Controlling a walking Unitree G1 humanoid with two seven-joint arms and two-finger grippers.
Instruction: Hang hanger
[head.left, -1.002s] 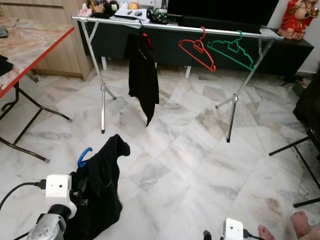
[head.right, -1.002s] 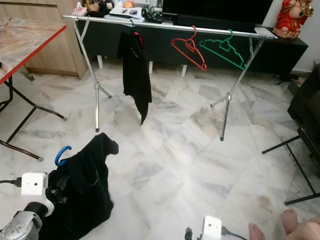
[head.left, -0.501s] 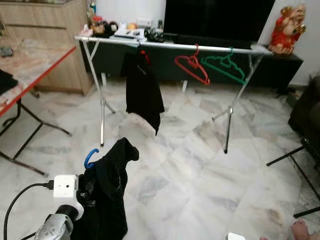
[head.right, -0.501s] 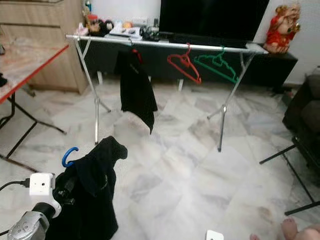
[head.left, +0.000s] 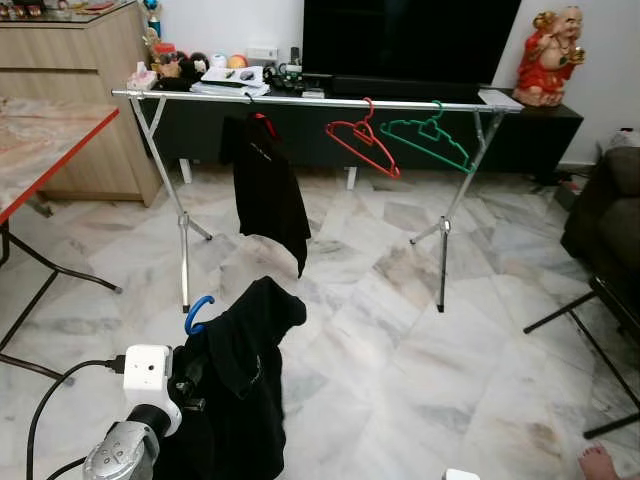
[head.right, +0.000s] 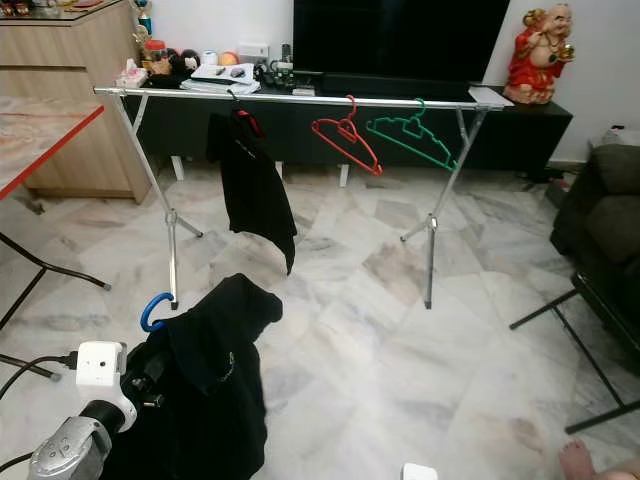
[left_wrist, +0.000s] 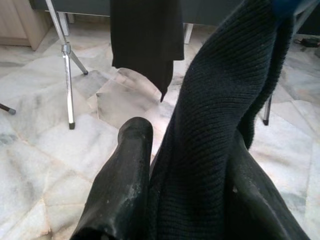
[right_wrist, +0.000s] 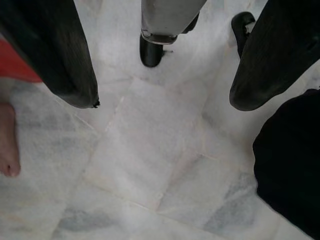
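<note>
Since a second ago the head view has tilted up and drawn back a little: more of the far wall and TV cabinet shows, and the rack sits lower in frame. That is camera motion; the rack's contents look unchanged. Left gripper has kept its load throughout, fingers closed narrow on the blue hanger with a black knit garment draped over it; the left wrist view shows one finger pressed against the knit. Load sits low and near, on the left. Clothes rack stands well apart, far across the marble floor, already carrying a black shirt, a red hanger and a green hanger. Right gripper hangs idle, fingers spread wide over bare floor, a person's foot near. Judgement: still in the approach; the robot must close on the rail and lift the hook over it.
</note>
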